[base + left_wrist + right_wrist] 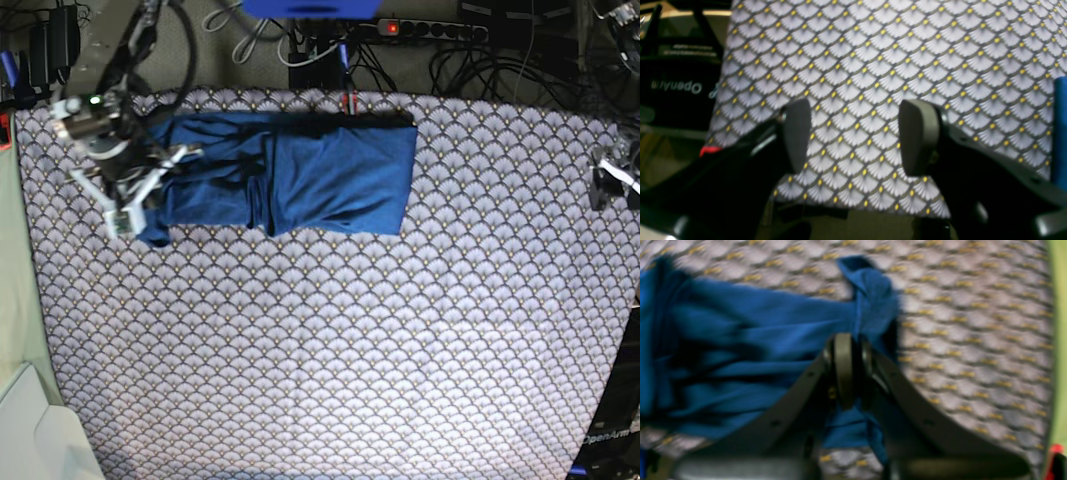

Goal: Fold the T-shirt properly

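A: What is shown from the base view?

B: A table covered by a cloth printed with pale fan-shaped scales and small yellow dots is seen from above. 1 garment, the T-shirt, is laid near the far edge, toward the left side of that view. It is a plain medium blue with no print. Its body is folded into a rough rectangle, and a narrower, rumpled part is stretched out leftward from it.

A: How is the fabric described up close?

B: In the right wrist view, soft knit cloth is seen gathered into long horizontal creases, with a small bunched tip raised just past the fingers. The picture is blurred, so finer detail cannot be made out.

A: Where is the right gripper?

B: It is placed at the left end of the shirt in the base view. Its 2 fingers are pressed together, and blue fabric is pinched between them; cloth is seen both above and below the pads.

A: And the left gripper?

B: It is held well apart from the shirt, at the right edge of the base view. Its 2 dark pads are spread wide, and only patterned cloth is seen between them; nothing is held. A thin strip of blue is visible at the right border of the left wrist view.
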Available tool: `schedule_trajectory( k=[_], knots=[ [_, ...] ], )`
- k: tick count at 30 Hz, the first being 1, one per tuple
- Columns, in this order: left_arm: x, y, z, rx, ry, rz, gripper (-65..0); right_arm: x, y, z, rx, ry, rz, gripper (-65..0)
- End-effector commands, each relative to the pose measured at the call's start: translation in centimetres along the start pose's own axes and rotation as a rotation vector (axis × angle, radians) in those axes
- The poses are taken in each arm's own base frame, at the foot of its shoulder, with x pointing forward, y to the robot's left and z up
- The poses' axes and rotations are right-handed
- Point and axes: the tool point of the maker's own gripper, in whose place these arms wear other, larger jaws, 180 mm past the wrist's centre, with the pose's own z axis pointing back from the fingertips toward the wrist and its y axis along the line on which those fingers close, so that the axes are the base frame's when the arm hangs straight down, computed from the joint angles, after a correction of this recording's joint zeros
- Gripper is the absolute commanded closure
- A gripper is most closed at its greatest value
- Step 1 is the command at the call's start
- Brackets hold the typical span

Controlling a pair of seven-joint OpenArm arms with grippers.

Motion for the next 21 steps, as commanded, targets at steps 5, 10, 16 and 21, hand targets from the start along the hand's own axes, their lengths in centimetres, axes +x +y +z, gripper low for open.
schedule_trajectory(
  k=[5, 10, 16, 21],
  knots=[
    [1.2, 2.2, 0.9, 0.083, -0.023, -0.042, -40.4, 1.7, 4.3, 0.1, 0.117, -0.062, 0.047, 0.0],
    [0.7, 3.1, 1.0, 0.134, 0.007, -0.078, -40.4, 3.5, 8.6, 0.6, 0.275, -0.135, 0.019, 0.0],
    [0.9, 3.7, 1.2, 0.154, 0.017, -0.100, -40.4, 5.5, 13.5, 1.6, 0.445, -0.206, 0.014, 0.0],
    [0.9, 3.7, 1.2, 0.154, 0.018, -0.100, -40.4, 6.5, 16.4, 2.3, 0.533, -0.233, 0.038, 0.0]
  ],
)
